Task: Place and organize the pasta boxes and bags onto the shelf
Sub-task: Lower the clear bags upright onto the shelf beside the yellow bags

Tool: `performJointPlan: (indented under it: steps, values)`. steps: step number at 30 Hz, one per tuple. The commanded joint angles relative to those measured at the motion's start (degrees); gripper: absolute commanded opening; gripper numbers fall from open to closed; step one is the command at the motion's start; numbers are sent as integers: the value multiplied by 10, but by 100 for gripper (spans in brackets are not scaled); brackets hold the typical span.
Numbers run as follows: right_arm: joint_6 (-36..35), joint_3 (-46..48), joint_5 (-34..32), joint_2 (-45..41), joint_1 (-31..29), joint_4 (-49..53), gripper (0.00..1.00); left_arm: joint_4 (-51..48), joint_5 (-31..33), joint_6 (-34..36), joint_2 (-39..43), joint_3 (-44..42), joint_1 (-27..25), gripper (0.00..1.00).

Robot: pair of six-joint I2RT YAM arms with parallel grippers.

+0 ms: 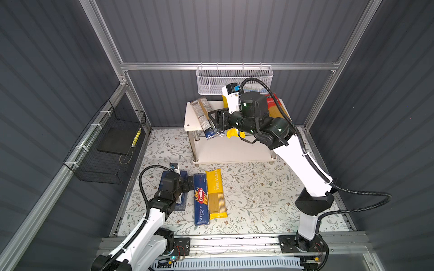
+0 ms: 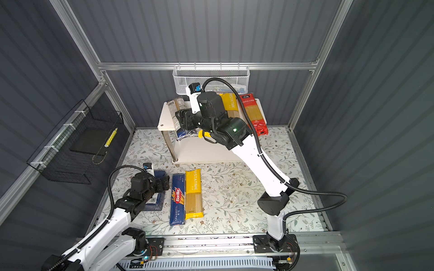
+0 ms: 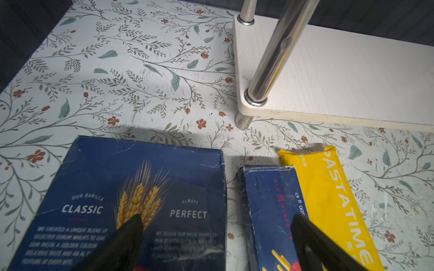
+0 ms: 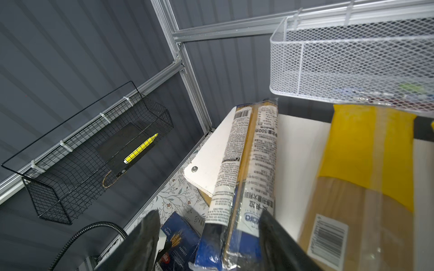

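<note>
- Currently, the shelf (image 1: 190, 110) stands at the back of the floral table (image 1: 253, 194), and its top board runs side to side.
- The clear bag (image 1: 201, 114) lies on the left part of that board. Its long axis runs front to back with a slight slant, and one dark blue end hangs over the front edge toward the robot.
- The right gripper (image 4: 209, 214) straddles that blue end with its jaws parted. In the right wrist view one finger (image 4: 145, 239) stands clear of the bag, so there is no grip on it.
- Further right on the board, the shelf yellow bag (image 2: 229, 104) and the red bag (image 2: 254, 115) lie parallel, also front to back. The red bag's near end overhangs the front edge.
- On the table in front of the shelf, the narrow box (image 1: 201, 204) and the table yellow bag (image 1: 216, 194) lie touching side by side, long axes front to back.
- The wide box (image 3: 131, 169) lies flat just left of them, partly under the left arm.
- The left gripper (image 3: 217, 218) hovers with jaws wide, one finger over the wide box and one over the narrow box, holding nothing.
</note>
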State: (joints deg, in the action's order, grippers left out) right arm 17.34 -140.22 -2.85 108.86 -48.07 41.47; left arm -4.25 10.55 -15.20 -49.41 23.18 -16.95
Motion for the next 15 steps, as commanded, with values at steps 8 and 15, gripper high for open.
performJointPlan:
  steps: [8, 15]
  values:
    - [7, 3, -17, 27, -9, 66, 73, -1, 6, 3, -5, 9, -2, 99]
    - [11, -21, -41, 55, -13, 80, 74, -1, 6, 3, -5, 8, -2, 99]
